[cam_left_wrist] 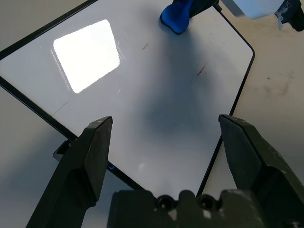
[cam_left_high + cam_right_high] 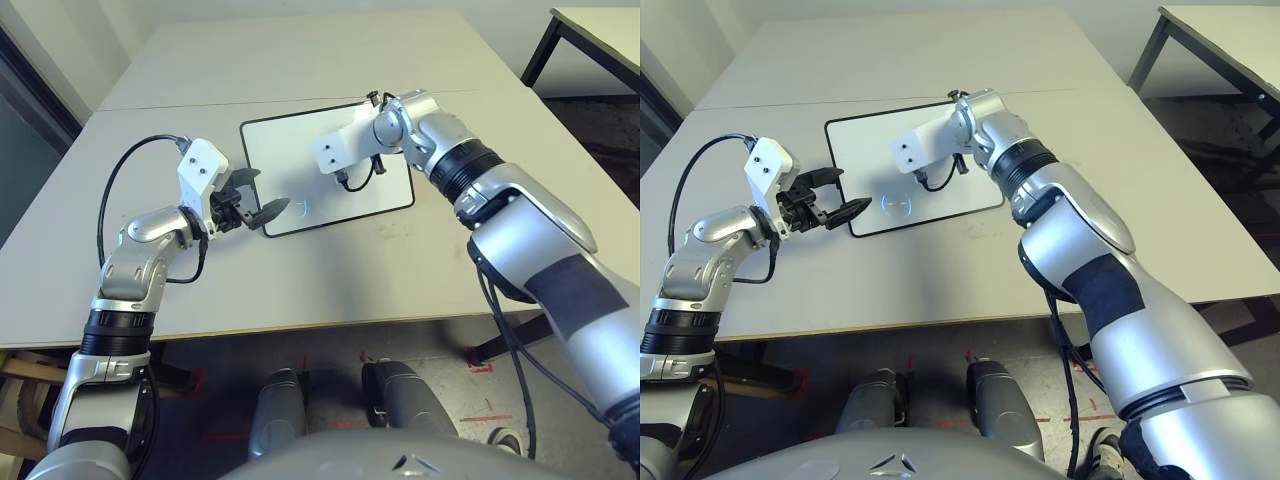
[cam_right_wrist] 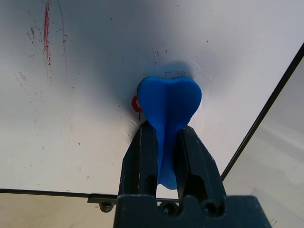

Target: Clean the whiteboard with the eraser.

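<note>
The whiteboard [image 2: 290, 165] could slide or swivel if the wiping pushes sideways, since it lies loose-looking and askew on the worktop [image 2: 400, 270]. The left gripper [image 1: 166, 118], jaws spread and holding nothing, hangs over the board's left side; it seems well placed to steady the frame, but coming down too low it could knock the edge. The right gripper [image 3: 166, 127] has its jaws pinching the narrow waist of the eraser [image 3: 171, 97] over the board's right part. That slim grip could let the eraser twist under drag, and a tilted pad would miss marks. I can't fairly judge how firmly it presses on the board. The red streak [image 3: 46, 35] and the small red loop [image 3: 136, 103] beside the eraser may survive a light pass.

Around this, a pale wall [image 2: 300, 8] stands at the far side, grey floor [image 2: 455, 395] lies near, and another table [image 2: 610, 30] stands far right. The worktop itself is pale and flat, with a seam across its far part.
</note>
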Motion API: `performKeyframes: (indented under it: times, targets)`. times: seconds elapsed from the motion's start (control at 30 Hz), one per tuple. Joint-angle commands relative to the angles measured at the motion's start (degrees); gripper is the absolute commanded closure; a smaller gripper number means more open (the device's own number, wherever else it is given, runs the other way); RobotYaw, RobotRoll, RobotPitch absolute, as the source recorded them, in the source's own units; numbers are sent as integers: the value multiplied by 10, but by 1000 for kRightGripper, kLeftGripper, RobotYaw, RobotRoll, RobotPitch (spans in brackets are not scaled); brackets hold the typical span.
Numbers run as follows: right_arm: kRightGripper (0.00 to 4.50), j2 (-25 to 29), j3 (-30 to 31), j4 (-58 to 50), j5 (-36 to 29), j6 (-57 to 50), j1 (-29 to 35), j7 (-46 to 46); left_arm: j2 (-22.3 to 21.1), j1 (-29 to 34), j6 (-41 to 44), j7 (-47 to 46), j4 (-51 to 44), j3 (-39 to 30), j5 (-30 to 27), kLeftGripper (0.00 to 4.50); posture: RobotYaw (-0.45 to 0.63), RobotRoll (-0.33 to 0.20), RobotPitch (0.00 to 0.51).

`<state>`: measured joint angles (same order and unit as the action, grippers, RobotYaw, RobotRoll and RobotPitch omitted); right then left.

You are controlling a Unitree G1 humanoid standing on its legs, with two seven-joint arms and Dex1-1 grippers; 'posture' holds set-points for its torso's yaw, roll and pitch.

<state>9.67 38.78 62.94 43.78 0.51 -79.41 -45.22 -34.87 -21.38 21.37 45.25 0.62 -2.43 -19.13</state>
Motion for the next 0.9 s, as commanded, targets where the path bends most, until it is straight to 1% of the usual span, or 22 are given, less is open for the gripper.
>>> performKeyframes:
  times: [0.03,0.33,0.53,0.7,0.9]
  targets:
    - [4163,0,10,12,5,-2,23,-3,0,1,5,1,-6,-4,-1,0,-26,0,75]
    - [4163,51,5,24,9,-3,27,-1,0,-5,4,3,-2,-3,0,0,-37,0,70]
    - [4163,73,3,29,8,-4,26,1,0,-11,3,5,4,-1,0,0,-46,0,64]
    - [4163,78,2,23,6,-8,29,-1,0,-16,2,8,8,0,0,0,-53,0,64]
    - [4163,65,1,-21,1,-14,52,-23,1,-18,2,10,11,0,2,0,-55,0,66]
